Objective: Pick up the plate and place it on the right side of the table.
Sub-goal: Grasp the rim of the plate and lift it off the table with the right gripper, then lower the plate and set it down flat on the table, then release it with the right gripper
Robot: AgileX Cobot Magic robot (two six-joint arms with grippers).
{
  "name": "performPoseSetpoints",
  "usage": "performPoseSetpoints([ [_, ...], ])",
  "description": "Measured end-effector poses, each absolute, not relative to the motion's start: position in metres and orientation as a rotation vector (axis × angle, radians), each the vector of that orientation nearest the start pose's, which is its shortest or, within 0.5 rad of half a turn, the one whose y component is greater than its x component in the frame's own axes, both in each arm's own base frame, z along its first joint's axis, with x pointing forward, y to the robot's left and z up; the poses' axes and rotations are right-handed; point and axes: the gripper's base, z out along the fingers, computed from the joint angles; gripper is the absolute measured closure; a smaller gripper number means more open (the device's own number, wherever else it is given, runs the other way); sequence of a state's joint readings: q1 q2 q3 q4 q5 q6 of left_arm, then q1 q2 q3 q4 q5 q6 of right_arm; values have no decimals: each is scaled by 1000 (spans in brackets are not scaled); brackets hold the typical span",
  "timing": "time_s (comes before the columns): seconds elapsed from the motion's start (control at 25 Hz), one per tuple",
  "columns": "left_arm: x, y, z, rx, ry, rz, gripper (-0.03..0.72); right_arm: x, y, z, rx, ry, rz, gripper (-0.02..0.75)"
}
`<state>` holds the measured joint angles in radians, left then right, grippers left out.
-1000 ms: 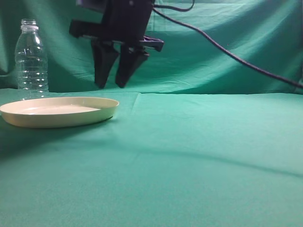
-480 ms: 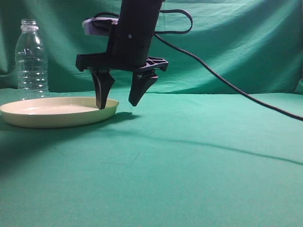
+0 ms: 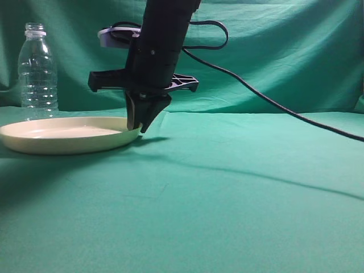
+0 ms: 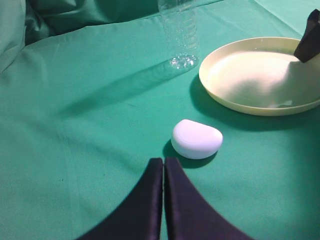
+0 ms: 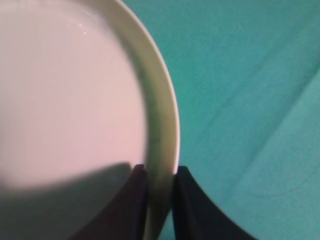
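Observation:
The cream-yellow plate (image 3: 62, 135) lies flat on the green table (image 3: 227, 193) at the left. My right gripper (image 3: 138, 126) comes down from above and is shut on the plate's right rim. In the right wrist view the rim (image 5: 162, 130) sits between the two dark fingers, one inside the plate and one outside, at my right gripper (image 5: 159, 172). The plate also shows in the left wrist view (image 4: 250, 75), with a right finger (image 4: 308, 42) on its far edge. My left gripper (image 4: 163, 165) is shut and empty, low over the cloth, away from the plate.
A clear plastic bottle (image 3: 37, 68) stands upright behind the plate at the far left. A small white rounded object (image 4: 196, 139) lies on the cloth just ahead of my left gripper. The right arm's black cable (image 3: 273, 102) hangs across the backdrop toward the right.
My right gripper came down from above the plate's right edge to the rim, opened astride it, then closed on it. The plate and bottle have not moved.

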<state>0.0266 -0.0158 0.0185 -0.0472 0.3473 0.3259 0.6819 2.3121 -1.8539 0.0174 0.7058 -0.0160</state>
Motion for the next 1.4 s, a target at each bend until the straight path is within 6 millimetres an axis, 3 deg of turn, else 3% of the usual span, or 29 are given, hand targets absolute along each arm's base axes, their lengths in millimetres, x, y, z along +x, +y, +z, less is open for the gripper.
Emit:
performPoseSetpoints([
  [0.04, 53, 0, 177, 245, 1821, 202, 688, 391, 318, 155, -899, 2513, 239, 614],
  [0.12, 53, 0, 177, 245, 1821, 202, 688, 391, 319, 156, -879, 2513, 246, 677],
  [0.28, 53, 0, 177, 245, 1821, 202, 688, 392, 319, 158, -817, 2528, 265, 667],
  [0.32, 53, 0, 177, 245, 1821, 202, 688, 391, 319, 162, -802, 2533, 267, 738],
  [0.36, 53, 0, 177, 245, 1821, 202, 688, 391, 318, 166, -799, 2538, 267, 738],
  [0.56, 53, 0, 177, 245, 1821, 202, 688, 386, 310, 218, -824, 2498, 207, 738],
  [0.72, 53, 0, 177, 245, 1821, 202, 688, 375, 287, 268, -840, 2485, 100, 738],
  [0.92, 53, 0, 177, 245, 1821, 202, 688, 373, 230, 324, -709, 2523, 48, 738],
  [1.04, 53, 0, 177, 245, 1821, 202, 688, 381, 176, 341, -584, 2578, -11, 738],
  [1.2, 53, 0, 177, 245, 1821, 202, 688, 379, 101, 337, -389, 2664, -79, 738],
  [1.4, 53, 0, 177, 245, 1821, 202, 688, 361, 32, 300, -167, 2774, -101, 738],
])
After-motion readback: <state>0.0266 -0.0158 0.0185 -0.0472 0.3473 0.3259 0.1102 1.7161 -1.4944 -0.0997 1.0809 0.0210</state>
